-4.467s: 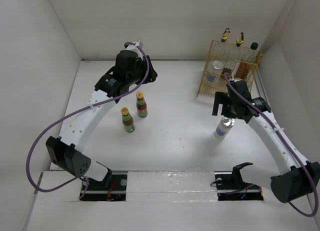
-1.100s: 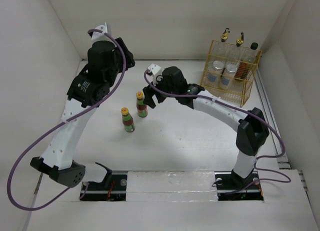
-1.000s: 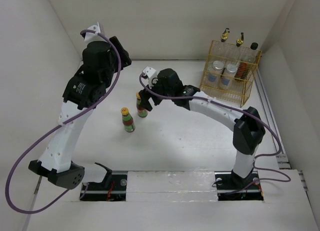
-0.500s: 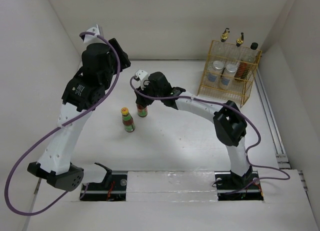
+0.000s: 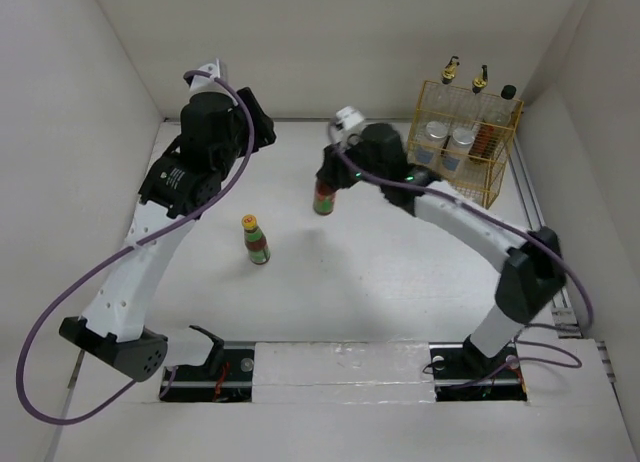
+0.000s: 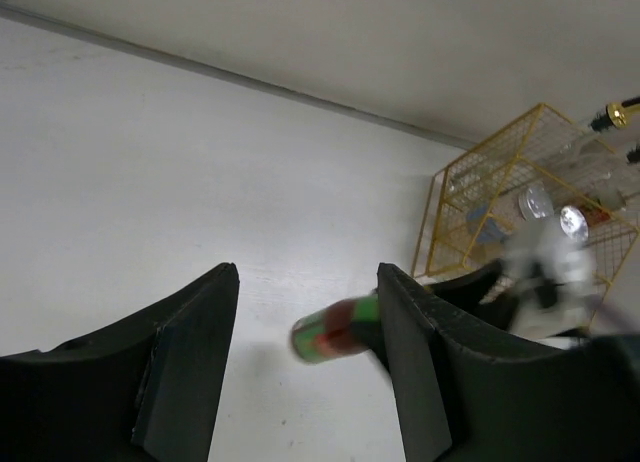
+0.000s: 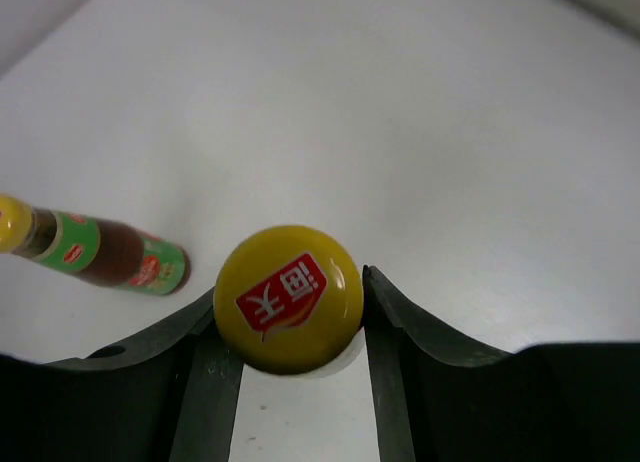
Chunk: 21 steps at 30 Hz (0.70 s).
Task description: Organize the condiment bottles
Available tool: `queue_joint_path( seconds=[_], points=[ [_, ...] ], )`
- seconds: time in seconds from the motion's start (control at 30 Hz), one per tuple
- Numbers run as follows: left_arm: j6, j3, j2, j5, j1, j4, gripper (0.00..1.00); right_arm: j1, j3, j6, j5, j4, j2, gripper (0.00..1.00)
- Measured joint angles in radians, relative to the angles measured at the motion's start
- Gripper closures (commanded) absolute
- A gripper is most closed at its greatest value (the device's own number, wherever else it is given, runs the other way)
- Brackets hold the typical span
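Right hand (image 7: 290, 300): clamped on your yellow-capped sauce bottle (image 5: 323, 196), upright, off the tabletop (image 5: 380, 272).
Rack (image 5: 450, 177): lies right and farther back.
Left hand (image 6: 308, 282): spread, empty.

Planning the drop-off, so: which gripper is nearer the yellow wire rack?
Right. The right gripper, shut on a yellow-capped bottle, is over mid-table, a short way from the rack. The left gripper, empty, is raised farther off, toward the far left corner.
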Motion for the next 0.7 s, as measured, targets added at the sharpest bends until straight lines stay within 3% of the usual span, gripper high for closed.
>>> queue_joint_path(
  seconds=[0.2, 0.37, 0.7],
  points=[
    [0.01, -0.023, 0.055, 0.11, -0.035, 0.039, 0.47, -0.351, -0.014, 0.028, 0.054, -0.053, -0.326, 0.91],
    [0.014, -0.023, 0.102, 0.158, -0.038, 0.046, 0.47, -0.606, -0.013, 0.023, 0.111, -0.087, -0.432, 0.92],
    [0.017, -0.023, 0.113, 0.185, -0.038, 0.066, 0.47, -0.674, -0.017, 0.021, 0.018, -0.223, -0.362, 0.93]
  ],
)
